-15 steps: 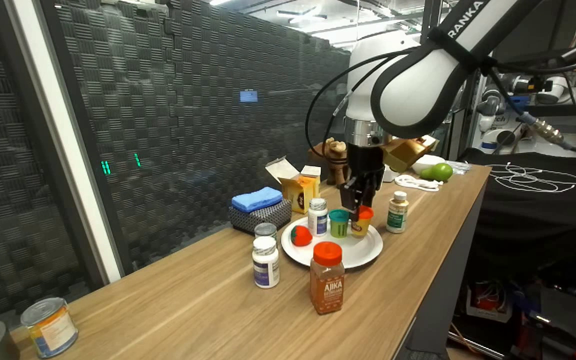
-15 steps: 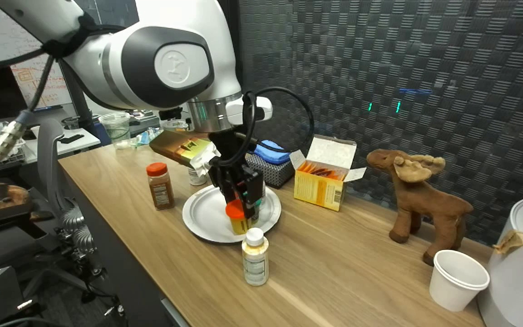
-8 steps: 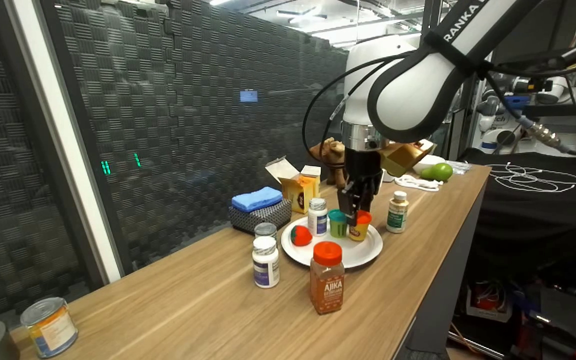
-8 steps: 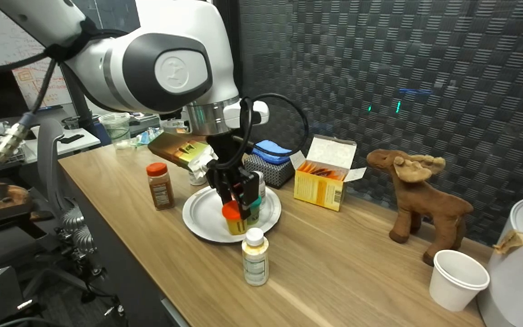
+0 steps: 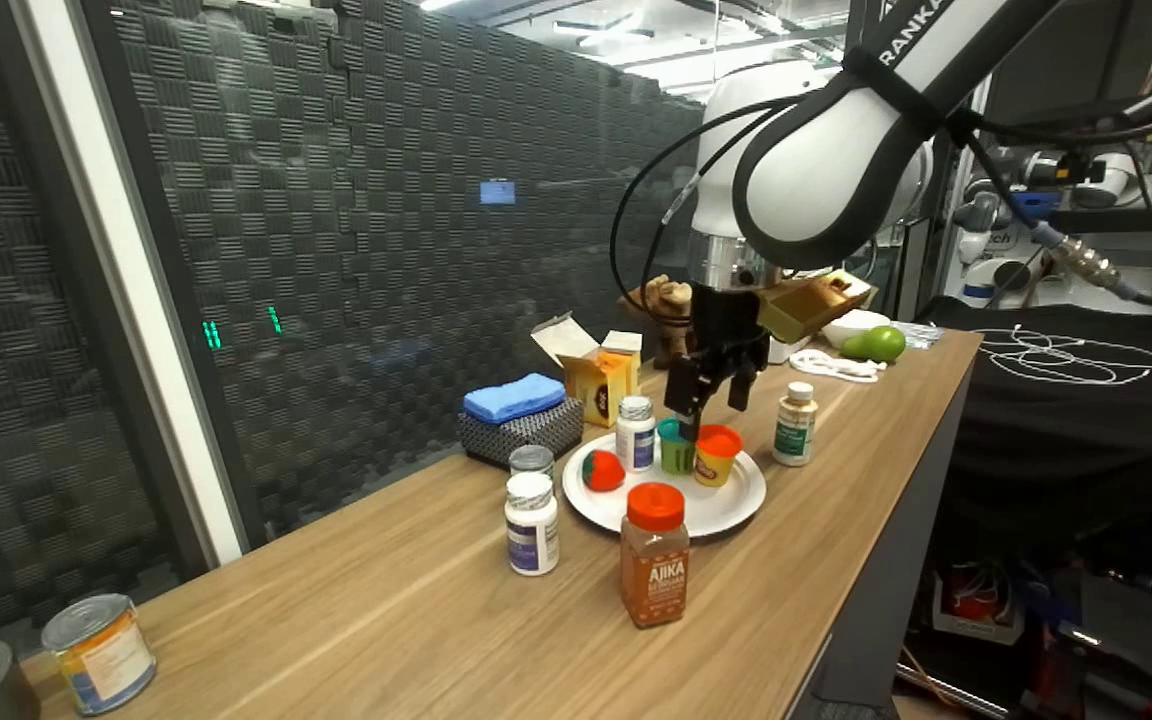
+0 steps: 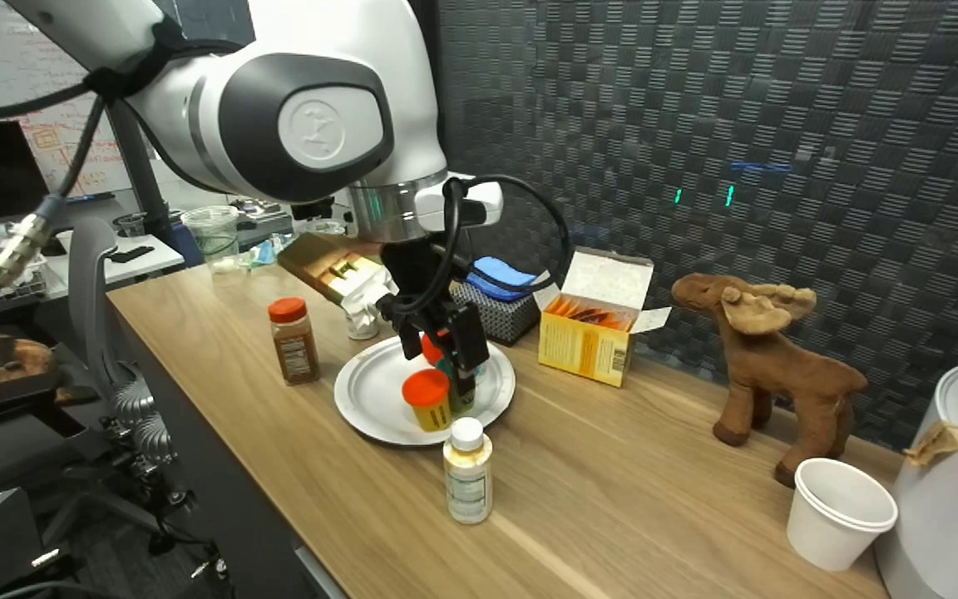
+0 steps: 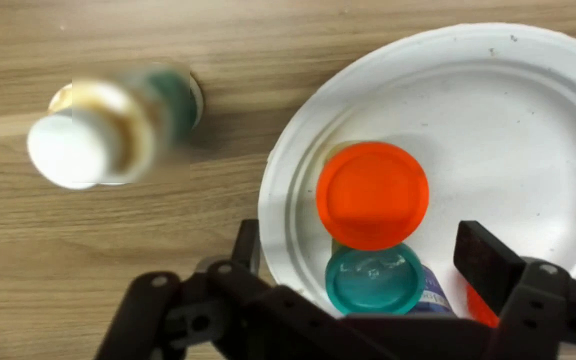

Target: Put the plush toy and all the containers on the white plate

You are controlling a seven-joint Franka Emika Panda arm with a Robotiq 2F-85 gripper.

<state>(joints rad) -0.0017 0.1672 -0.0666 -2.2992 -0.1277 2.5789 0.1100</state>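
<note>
Orange-lidded container [image 7: 372, 195] | on white plate [image 7: 528, 120], just beside claw [image 7: 363, 244] | claw's jaws spread wide apart

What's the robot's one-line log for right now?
pincer: open, holding nothing | on white plate: orange-lidded tub, teal-lidded tub | off it: brown plush moose, red-lidded jar

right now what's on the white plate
On the white plate are an orange-lidded yellow tub, a teal-lidded green tub, a white bottle and a red and green object. The surface directly beneath each is covered and can't be seen.
</note>
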